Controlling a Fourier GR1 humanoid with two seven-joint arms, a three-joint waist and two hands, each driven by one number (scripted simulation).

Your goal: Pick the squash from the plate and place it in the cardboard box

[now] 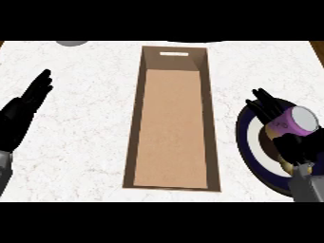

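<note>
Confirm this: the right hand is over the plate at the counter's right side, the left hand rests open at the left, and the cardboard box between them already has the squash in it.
Not quite. The head view shows the cardboard box with only its bare brown floor. The right hand is over the plate at the right, and the left hand rests open at the left.

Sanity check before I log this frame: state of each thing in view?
cardboard box: open, nothing inside.
plate: on the counter right of the box, right hand over it.
squash: mostly hidden under the hand, over the plate.
purple can: held tilted over the plate, in the right hand.
right hand: fingers curled around the purple can.
left hand: open, resting at left.
</note>
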